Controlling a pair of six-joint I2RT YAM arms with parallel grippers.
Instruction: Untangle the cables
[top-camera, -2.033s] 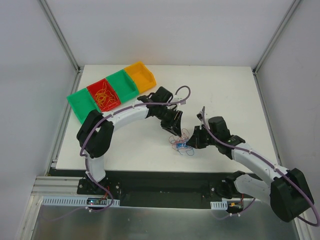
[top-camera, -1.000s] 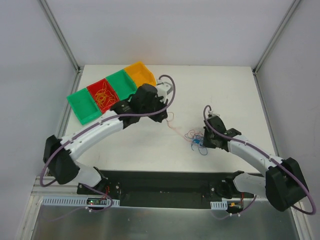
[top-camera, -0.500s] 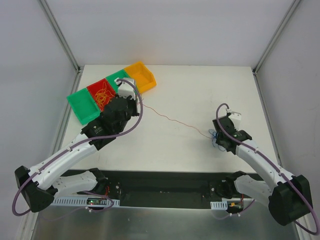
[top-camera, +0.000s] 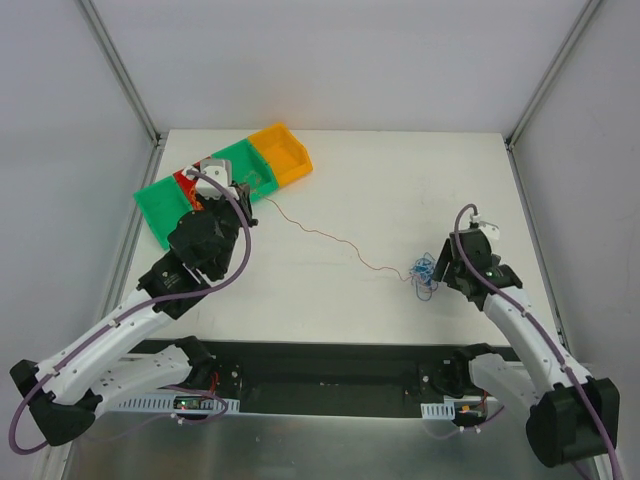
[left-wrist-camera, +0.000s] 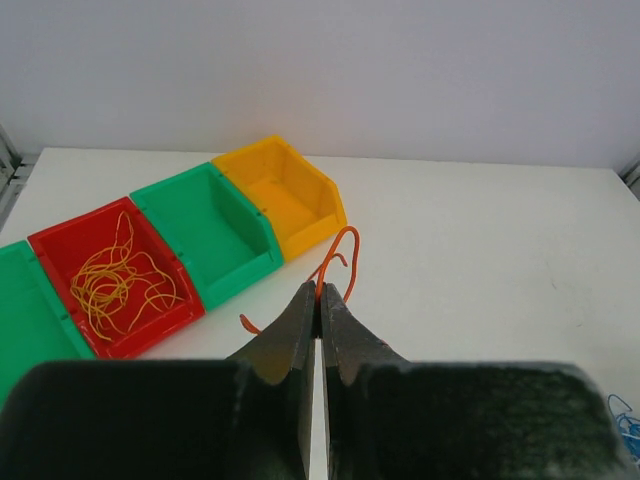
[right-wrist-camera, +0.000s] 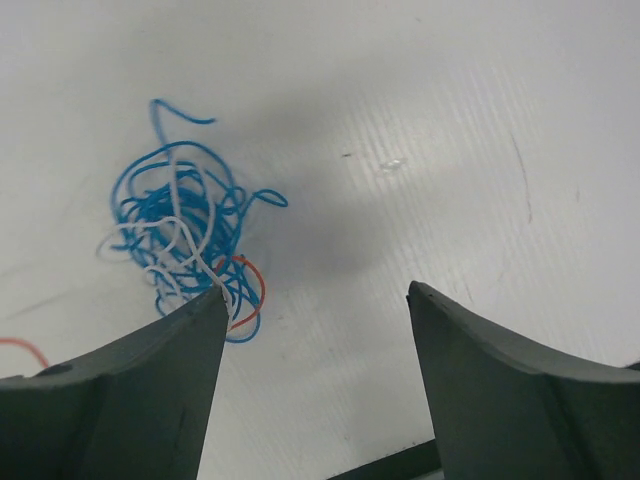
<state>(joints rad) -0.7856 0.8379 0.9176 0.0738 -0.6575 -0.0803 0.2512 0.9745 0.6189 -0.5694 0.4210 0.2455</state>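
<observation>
Separation of one orange wire (left-wrist-camera: 340, 250) from the rest looks like the step in hand. Your left jaws are pinched shut on that wire near its end. They sit by the far left corner of the table (top-camera: 400, 180), just short of the row of bins (left-wrist-camera: 250, 225). From there the wire runs loose and wavy across the table to the right of centre, where it meets the clump (right-wrist-camera: 190, 230) of blue and white wires. Your right jaws stand wide apart and hold nothing, low over the table with the clump just beside one finger. An orange loop shows at the clump's edge, so I cannot tell whether the wire's far end is free or caught.

My judgement of the next move is that your right jaws close on the clump again. The red bin (left-wrist-camera: 80, 218) already holds yellow-orange wires (left-wrist-camera: 120, 280), which makes it the likely place for the orange wire later. Watch the clump as you pull. If it drags along, keep the right jaws shut on it to pin it while the left arm draws the wire clear. Lift high enough that the trailing end clears the bin walls.

White and matt with faint scuffs, the table should let thin wire slide without snagging. White panels (top-camera: 330, 60) close in the far side and both flanks, with metal posts (top-camera: 120, 70) at the far corners.
</observation>
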